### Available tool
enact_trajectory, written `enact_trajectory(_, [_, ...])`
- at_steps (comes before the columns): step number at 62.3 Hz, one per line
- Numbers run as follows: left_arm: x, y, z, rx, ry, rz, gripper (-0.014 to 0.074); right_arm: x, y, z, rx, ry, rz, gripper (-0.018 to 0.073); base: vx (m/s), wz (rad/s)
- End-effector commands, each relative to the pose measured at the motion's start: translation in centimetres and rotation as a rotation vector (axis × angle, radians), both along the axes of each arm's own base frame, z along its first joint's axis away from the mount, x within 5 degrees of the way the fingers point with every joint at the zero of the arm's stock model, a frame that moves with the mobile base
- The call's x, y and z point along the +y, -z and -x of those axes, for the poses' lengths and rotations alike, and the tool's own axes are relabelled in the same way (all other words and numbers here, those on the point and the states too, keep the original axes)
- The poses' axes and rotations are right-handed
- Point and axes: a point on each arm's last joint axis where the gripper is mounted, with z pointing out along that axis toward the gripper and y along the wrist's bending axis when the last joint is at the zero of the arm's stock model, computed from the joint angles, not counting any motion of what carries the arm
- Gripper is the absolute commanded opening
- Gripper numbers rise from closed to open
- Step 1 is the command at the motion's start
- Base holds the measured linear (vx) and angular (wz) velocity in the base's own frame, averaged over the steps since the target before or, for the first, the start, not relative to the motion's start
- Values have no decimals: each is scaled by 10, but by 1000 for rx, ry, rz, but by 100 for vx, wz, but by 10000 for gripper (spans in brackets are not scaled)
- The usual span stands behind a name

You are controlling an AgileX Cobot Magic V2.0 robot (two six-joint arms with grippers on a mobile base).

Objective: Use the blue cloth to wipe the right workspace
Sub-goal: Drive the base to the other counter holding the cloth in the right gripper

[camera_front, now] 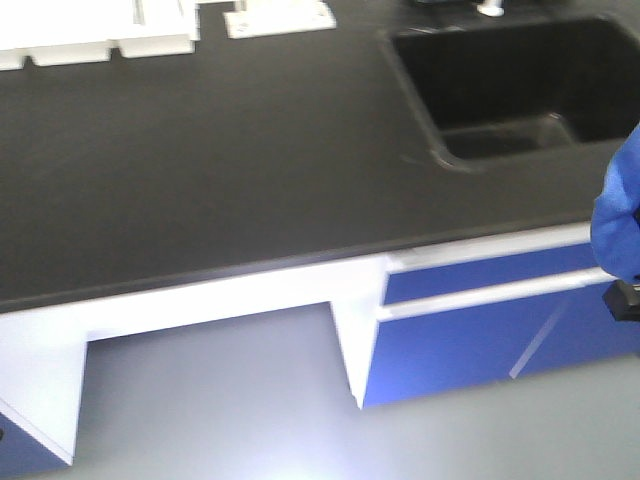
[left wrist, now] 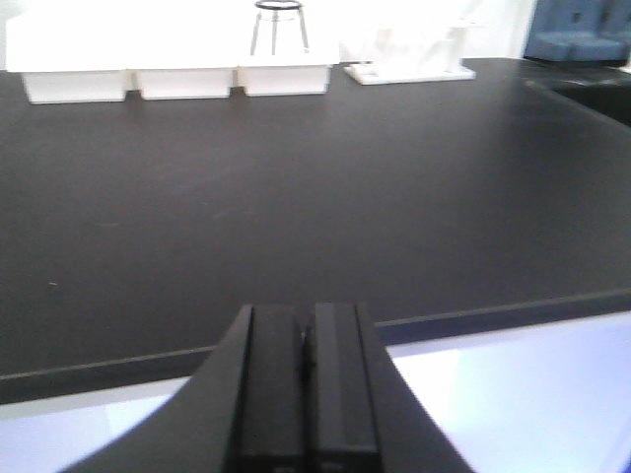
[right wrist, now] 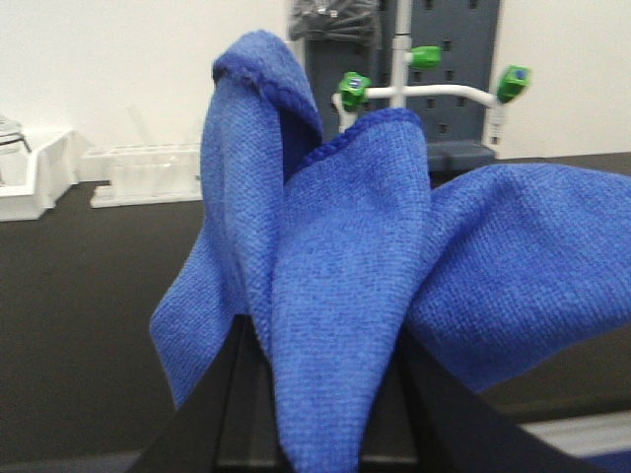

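Note:
The blue cloth (right wrist: 335, 286) bunches up out of my right gripper (right wrist: 320, 331), whose jaws are shut on its lower folds; its flaps spread left and right and hide the fingertips. In the front view the blue cloth (camera_front: 618, 215) hangs at the far right edge, in front of the counter's front edge, with a bit of the black right gripper (camera_front: 622, 298) under it. My left gripper (left wrist: 307, 313) is shut on nothing, hovering well up in front of a black countertop (left wrist: 296, 197). The right workspace is in view.
The black countertop (camera_front: 200, 160) in the front view has a sink basin (camera_front: 520, 90) at the back right and white racks (camera_front: 60, 45) along the back. Blue cabinet drawers (camera_front: 480, 330) sit below it. A white lab tap with green knobs (right wrist: 424, 89) stands behind the cloth.

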Motion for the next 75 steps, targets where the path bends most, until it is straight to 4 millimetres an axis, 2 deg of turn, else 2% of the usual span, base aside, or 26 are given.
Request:
enact_trajectory(1, [-1, 2, -1, -68, 15, 9, -6, -3, -17, -2, -108, 29, 6, 0, -28, -41])
enact_trajectory(75, [-1, 2, -1, -68, 15, 9, -6, -3, -17, -2, -108, 29, 6, 0, -26, -54])
